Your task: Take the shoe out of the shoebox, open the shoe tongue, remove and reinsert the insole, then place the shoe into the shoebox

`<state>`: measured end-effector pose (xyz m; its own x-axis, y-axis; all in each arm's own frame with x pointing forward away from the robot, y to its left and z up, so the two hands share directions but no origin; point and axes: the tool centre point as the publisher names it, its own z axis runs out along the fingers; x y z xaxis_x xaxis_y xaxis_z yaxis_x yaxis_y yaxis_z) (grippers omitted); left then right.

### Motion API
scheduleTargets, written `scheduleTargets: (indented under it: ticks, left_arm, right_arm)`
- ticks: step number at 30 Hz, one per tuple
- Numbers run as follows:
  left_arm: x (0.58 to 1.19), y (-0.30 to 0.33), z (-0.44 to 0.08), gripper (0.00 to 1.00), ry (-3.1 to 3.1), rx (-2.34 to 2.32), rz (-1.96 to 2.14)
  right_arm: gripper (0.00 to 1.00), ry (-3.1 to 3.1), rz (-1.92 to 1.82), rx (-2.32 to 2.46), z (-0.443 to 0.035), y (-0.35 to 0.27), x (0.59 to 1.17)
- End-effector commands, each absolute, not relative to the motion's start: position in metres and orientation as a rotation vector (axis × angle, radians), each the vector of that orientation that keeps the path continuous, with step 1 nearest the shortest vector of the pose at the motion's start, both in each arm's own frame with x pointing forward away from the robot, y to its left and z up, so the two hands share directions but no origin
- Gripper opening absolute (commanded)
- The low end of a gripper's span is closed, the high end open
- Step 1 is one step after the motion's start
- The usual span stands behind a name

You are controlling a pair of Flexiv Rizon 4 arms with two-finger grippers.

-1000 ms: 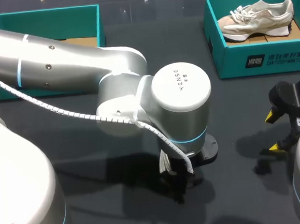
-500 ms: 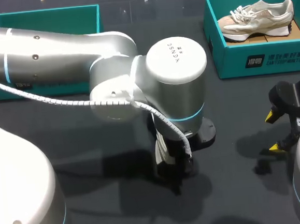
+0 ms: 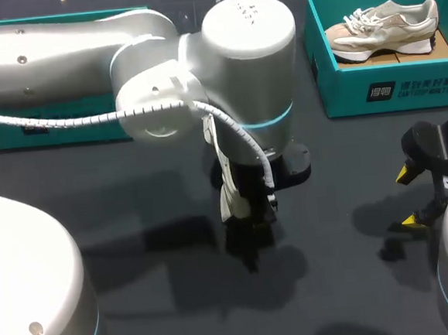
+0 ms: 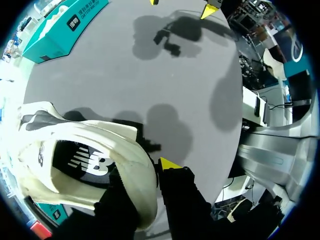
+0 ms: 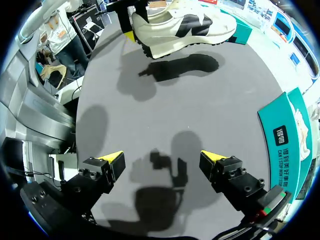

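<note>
A cream shoe (image 4: 95, 165) with a black logo hangs clear of the table, heel end pinched by my left gripper (image 4: 150, 170). One yellow fingertip (image 4: 169, 163) shows outside the heel; the other finger is hidden inside the shoe. In the head view the shoe (image 3: 228, 194) peeks out under my left wrist, over the table's middle. My right gripper (image 3: 409, 196) hovers above the table at the right side, open and holding nothing. In its own view the right gripper (image 5: 161, 157) faces bare table, with the held shoe (image 5: 182, 27) far ahead above its shadow.
A teal shoebox (image 3: 373, 90) at the back right holds a second, beige shoe (image 3: 384, 27). Another teal shoebox (image 3: 19, 133) at the back left is largely hidden behind my left arm. Dark tabletop (image 3: 357, 281) lies between the two grippers.
My left arm has risen and swung toward the back of the table, carrying the shoe with it. The right arm has stayed where it was.
</note>
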<state>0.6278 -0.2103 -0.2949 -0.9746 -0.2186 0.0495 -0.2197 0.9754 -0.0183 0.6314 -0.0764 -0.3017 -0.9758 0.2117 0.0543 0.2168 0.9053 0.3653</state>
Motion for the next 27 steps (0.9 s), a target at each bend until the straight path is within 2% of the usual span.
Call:
scheduleTargets:
  ticks: [1, 5, 21, 27]
  left_arm:
    - [0.647, -0.195, -0.258, 0.00, -3.060, 0.348, 0.055]
    - [0.665, -0.187, -0.238, 0.00, -3.063, 0.319, 0.026]
    - [0.665, -0.187, -0.238, 0.00, -3.063, 0.319, 0.026]
    - [0.711, -0.151, -0.213, 0.00, -3.048, 0.343, 0.010]
  right_arm:
    - [1.00, -3.056, -0.586, -0.344, -0.302, -0.077, 0.630]
    - [1.00, -3.056, -0.586, -0.344, -0.302, -0.077, 0.630]
    - [1.00, -3.056, -0.586, -0.344, -0.302, -0.077, 0.630]
    - [1.00, -3.056, -0.586, -0.344, -0.302, -0.077, 0.630]
